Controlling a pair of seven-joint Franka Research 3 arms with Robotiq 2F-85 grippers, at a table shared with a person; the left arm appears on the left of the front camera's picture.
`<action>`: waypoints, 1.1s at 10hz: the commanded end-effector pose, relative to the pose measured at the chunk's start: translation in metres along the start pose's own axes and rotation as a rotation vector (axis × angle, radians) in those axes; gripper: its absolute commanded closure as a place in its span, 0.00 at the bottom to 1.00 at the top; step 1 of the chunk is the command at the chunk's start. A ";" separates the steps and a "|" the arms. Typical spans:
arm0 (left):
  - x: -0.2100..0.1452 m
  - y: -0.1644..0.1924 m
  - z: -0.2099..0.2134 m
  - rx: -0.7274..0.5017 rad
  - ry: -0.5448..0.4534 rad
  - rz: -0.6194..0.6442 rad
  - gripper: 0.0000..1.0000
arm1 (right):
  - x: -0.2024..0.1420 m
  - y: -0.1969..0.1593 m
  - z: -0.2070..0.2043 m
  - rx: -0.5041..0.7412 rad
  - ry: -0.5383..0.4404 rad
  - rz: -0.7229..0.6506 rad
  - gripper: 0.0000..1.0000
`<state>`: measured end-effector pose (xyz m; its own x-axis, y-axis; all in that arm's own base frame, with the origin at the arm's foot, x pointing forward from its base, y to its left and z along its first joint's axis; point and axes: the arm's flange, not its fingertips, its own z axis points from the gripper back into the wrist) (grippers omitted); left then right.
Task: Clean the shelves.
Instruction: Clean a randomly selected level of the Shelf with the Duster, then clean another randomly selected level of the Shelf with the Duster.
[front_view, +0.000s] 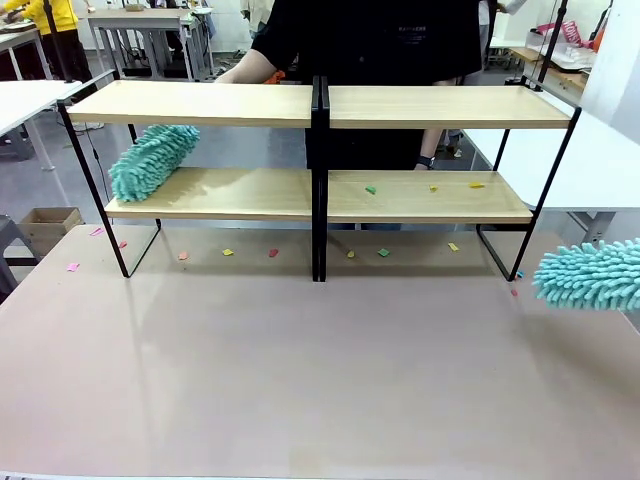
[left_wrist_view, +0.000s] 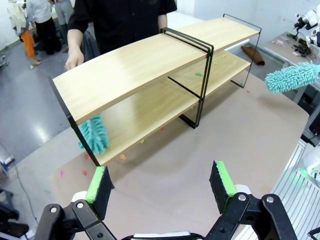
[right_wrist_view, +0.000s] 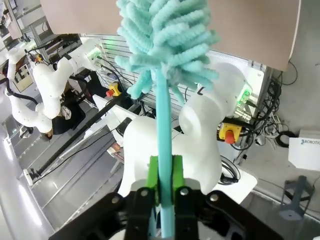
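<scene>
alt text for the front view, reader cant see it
Two joined two-tier wooden shelves on black frames span a table, a person in black behind them. A teal duster rests at the lower board's left end, a second duster juts in at the right edge, and coloured scraps dot the lower right board and table.

Bright, even indoor light falls from overhead in all three views; no hard shadows anywhere. In the front view the shelves (front_view: 318, 105) throw only soft, pale shadows onto the table (front_view: 300, 380); its matt top carries a faint, broad sheen left of the middle; the picture is sharp, the far background a little washed out. The left wrist view bows the straight boards into curves and stretches the edges; focus holds throughout. In the right wrist view the teal duster (right_wrist_view: 170, 40), close to the lens, looks slightly soft; the white arm casing (right_wrist_view: 200, 135) gleams with mild glare; a small green lamp (right_wrist_view: 245, 92) glows on it.
</scene>
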<state>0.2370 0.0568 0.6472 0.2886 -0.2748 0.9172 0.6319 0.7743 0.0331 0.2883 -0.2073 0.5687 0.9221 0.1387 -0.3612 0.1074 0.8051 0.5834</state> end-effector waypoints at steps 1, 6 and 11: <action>-0.001 0.000 -0.001 -0.008 -0.006 0.002 0.00 | -0.005 -0.005 -0.003 -0.002 0.038 0.019 0.88; -0.001 0.000 -0.001 -0.008 -0.006 0.002 0.00 | -0.005 -0.005 -0.003 -0.002 0.038 0.019 0.88; -0.001 0.000 -0.001 -0.008 -0.006 0.002 0.00 | -0.005 -0.005 -0.003 -0.002 0.038 0.019 0.88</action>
<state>0.2370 0.0568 0.6472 0.2886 -0.2748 0.9172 0.6319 0.7744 0.0332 0.2841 -0.2095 0.5641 0.9106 0.1584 -0.3818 0.1063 0.8029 0.5866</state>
